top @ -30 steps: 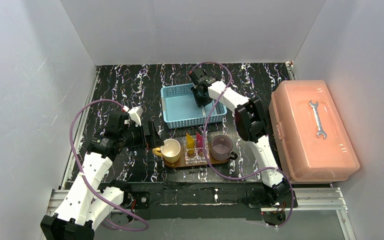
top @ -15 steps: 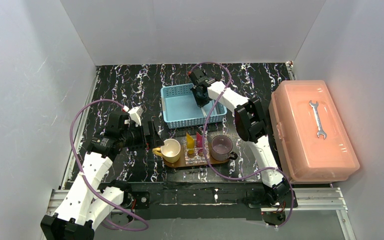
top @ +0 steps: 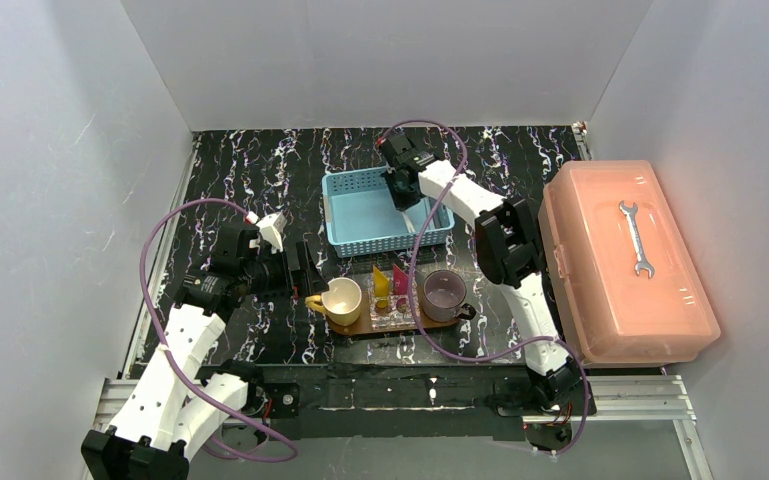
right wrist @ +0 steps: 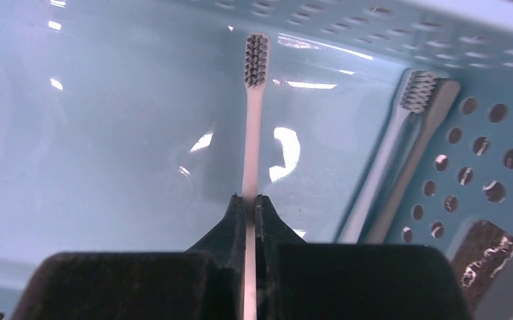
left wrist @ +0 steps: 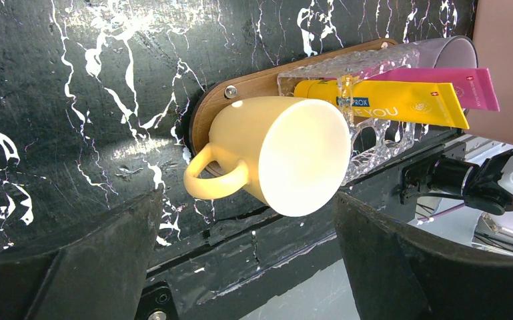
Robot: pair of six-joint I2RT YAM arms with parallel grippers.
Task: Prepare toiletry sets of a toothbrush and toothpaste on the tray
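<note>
My right gripper point(right wrist: 250, 200) is shut on the handle of a pale toothbrush point(right wrist: 253, 113) and holds it inside the light-blue basket point(top: 360, 215), bristles pointing away. A second toothbrush point(right wrist: 400, 153) leans along the basket's perforated wall. In the top view my right gripper point(top: 401, 190) is over the basket's right part. The dark-brown tray point(top: 355, 325) carries a yellow cup point(top: 343, 300), a purple cup point(top: 444, 292) and a clear holder with the yellow toothpaste point(top: 381, 286) and pink toothpaste point(top: 400, 280). My left gripper point(left wrist: 247, 227) is open and empty, just left of the yellow cup point(left wrist: 287, 153).
A big salmon-pink box point(top: 610, 290) with a wrench point(top: 638, 238) on its lid stands at the right. White walls close in the black marbled table point(top: 250, 170). In the left wrist view the tray point(left wrist: 240, 90) lies near the table's front edge.
My right gripper has closed on the toothbrush and risen slightly in the basket. The left arm has not moved.
</note>
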